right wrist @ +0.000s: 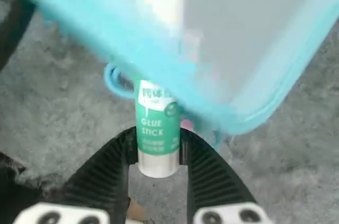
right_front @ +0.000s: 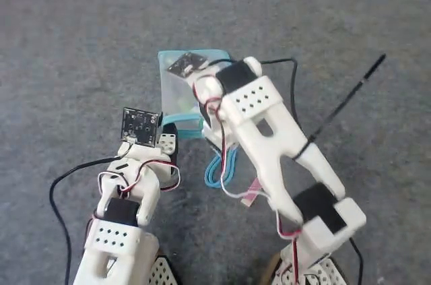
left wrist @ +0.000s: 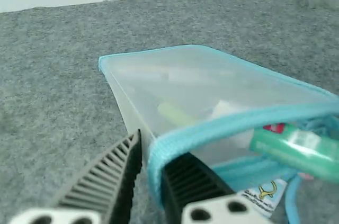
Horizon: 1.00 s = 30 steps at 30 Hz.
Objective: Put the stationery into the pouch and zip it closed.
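Observation:
A clear pouch with blue zipper trim lies on the grey carpet at the middle of the table. My left gripper is shut on the pouch's blue opening edge, holding it up. My right gripper is shut on a green and white glue stick, whose white end reaches in under the pouch's blue rim. From the left wrist view the glue stick lies at the pouch mouth. A pale green item and a white one rest inside the pouch.
A blue cord loops on the carpet by the pouch mouth, with a small pink piece beside it. A white tag lies near the cord. The right arm covers the pouch's right side. Black cables trail from both arms.

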Each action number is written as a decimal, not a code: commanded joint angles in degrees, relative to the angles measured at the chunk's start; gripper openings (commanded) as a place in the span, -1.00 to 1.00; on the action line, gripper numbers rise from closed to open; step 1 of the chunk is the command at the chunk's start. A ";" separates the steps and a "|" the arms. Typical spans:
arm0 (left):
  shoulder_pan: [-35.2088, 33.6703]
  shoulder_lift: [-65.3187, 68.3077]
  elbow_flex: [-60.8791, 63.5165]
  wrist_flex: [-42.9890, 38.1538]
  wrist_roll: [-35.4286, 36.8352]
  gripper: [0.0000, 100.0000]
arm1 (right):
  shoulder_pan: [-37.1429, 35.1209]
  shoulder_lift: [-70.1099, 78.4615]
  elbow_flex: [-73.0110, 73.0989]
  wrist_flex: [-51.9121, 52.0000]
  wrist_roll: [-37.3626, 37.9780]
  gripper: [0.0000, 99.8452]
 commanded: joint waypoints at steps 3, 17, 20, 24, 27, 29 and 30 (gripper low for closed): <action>2.99 -0.79 -1.19 -1.05 -0.62 -0.98 | 3.03 4.88 -10.46 2.24 -1.32 -0.99; 8.44 -0.88 -1.19 0.62 -2.73 -0.98 | 3.30 7.43 -21.27 2.15 -4.04 -0.47; 8.26 -0.88 -1.36 0.62 -2.73 -0.98 | 3.82 5.58 -21.19 2.24 -4.13 -0.38; 3.16 -0.88 -1.63 -0.18 -2.55 -0.98 | 6.73 0.40 -20.13 2.42 -6.07 -0.40; 0.35 -0.88 -1.80 -0.62 -2.37 -0.98 | 8.57 -5.23 -14.77 2.42 -6.07 -0.40; -0.70 -0.88 -1.89 -0.70 -2.37 -0.98 | 9.10 -9.01 -9.05 2.24 -6.07 -0.40; -1.23 -0.88 -2.24 -0.70 -2.29 -0.98 | 9.10 -10.68 -5.80 2.15 -5.98 -0.40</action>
